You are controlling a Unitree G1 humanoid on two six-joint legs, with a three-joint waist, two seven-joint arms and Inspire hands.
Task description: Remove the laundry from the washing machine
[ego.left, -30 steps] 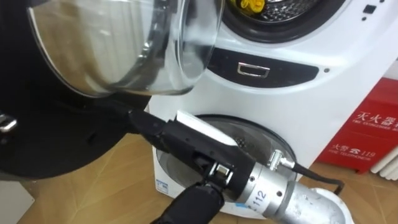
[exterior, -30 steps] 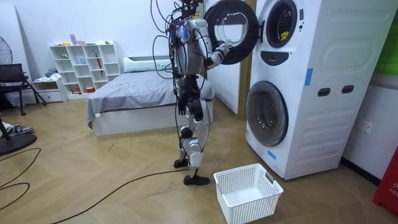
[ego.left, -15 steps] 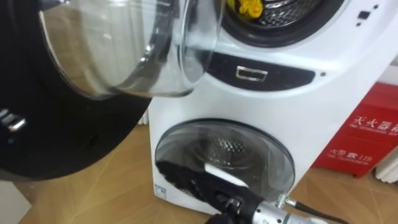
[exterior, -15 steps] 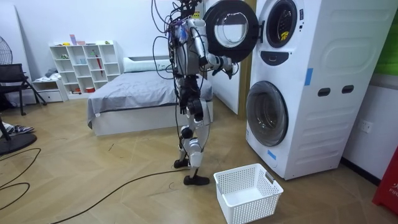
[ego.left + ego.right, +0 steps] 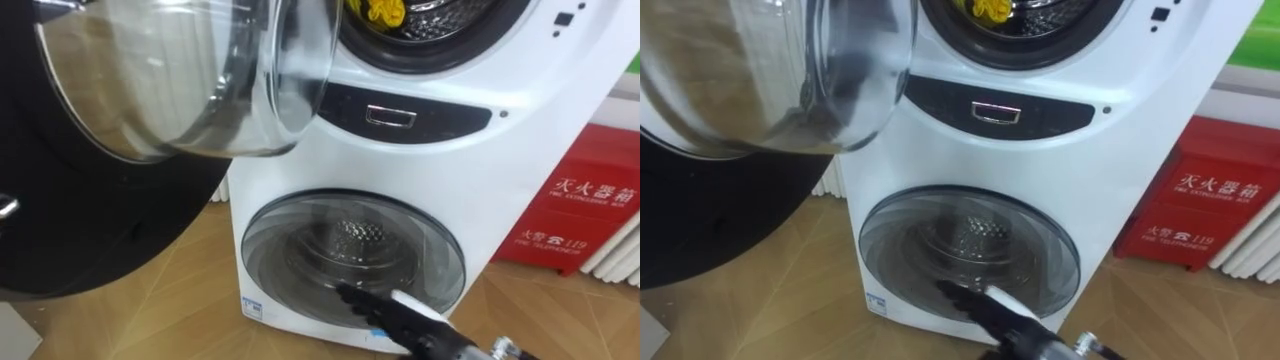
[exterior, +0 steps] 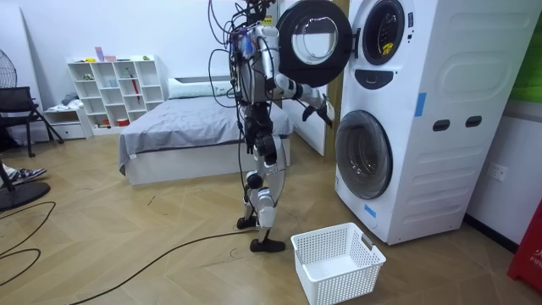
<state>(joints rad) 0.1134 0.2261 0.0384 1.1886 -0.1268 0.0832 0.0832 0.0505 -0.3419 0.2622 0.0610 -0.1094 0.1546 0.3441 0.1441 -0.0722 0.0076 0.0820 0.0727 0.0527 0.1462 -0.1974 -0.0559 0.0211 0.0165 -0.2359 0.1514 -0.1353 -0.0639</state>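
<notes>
1. Right hand (image 5: 395,308) sits at 6 o'clock in the eye views, arm coming in from lower right; fingers (image 5: 358,297) straight, pointing toward 10 o'clock; nothing held.
2. The hand shows in front of the round lower door (image 5: 300,240) of the lower washer (image 5: 490,180); can't tell from the eye views whether it touches the glass; in the room view the hand (image 6: 324,108) hangs in the air just short of the machine front, arm reaching forward and down.
3. Yellow cloth (image 5: 383,10) at 12 o'clock, inside the drum (image 5: 450,15) of the upper washer (image 5: 560,70); cut off by the top edge; well apart from the hand.
4. Upper door (image 5: 100,230) swung wide, at 9 to 10 o'clock; black ring; its clear glass bowl (image 5: 190,90) bulges toward the camera.
5. Dark panel (image 5: 440,118) with a small silver-framed slot sits between the drum opening and the lower door, at 12 o'clock from the hand.
6. Red box (image 5: 585,215) at 3 o'clock, beside the washer stack.
7. Room view: robot stands upright on the wood floor (image 6: 127,246), facing the stack; white basket (image 6: 334,261) on the floor at 3 to 4 o'clock from its feet, near the lower washer; bed (image 6: 186,127) behind the robot; white shelf (image 6: 114,89) by the wall at 9 o'clock.
</notes>
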